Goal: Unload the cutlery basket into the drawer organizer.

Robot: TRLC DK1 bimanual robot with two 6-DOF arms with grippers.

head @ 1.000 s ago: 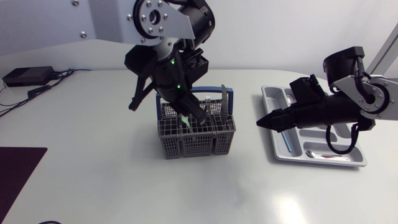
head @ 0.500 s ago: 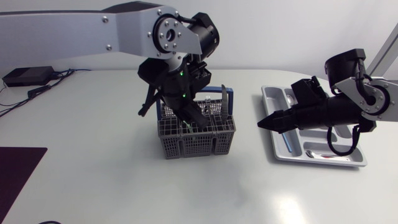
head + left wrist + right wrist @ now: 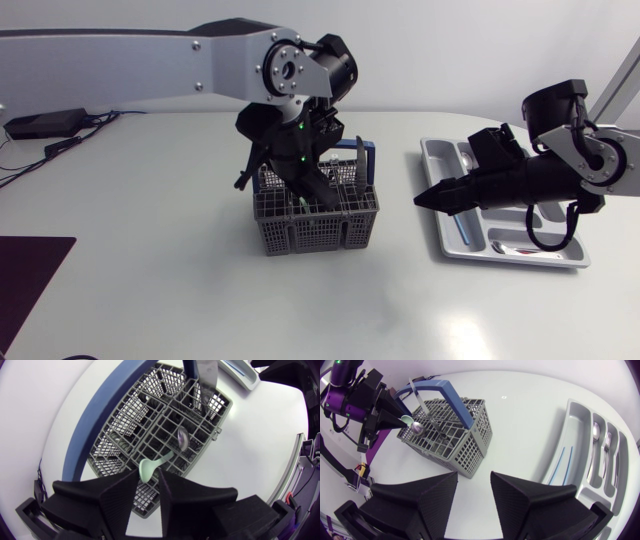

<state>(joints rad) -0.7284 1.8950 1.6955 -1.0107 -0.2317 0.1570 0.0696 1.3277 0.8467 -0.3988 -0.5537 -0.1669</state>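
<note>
Cutlery basket [image 3: 330,228], grey mesh with a blue handle [image 3: 95,425], stands upright near the middle of the white surface [image 3: 200,300]. It is well apart from the grey drawer organizer [image 3: 437,160], which lies flat toward the right side.

The left pincer [image 3: 148,474] reaches down into the basket from above. The end of a mint-green utensil handle [image 3: 150,465] sits in its narrow gap, but I cannot tell whether it is clamped there. Just ahead of it a silver spoon bowl [image 3: 183,439] leans inside the basket, and a flat metal blade [image 3: 207,375] stands at the far side by the blue handle.

The right pincer [image 3: 474,477] hovers well above the table by the organizer's left edge, pointing toward the basket. Its fingers [image 3: 440,495] are parted and hold nothing.

In the organizer a thin blue stick [image 3: 563,460] lies in one long compartment, with a spoon [image 3: 596,435] and a fork [image 3: 608,442] in others.
</note>
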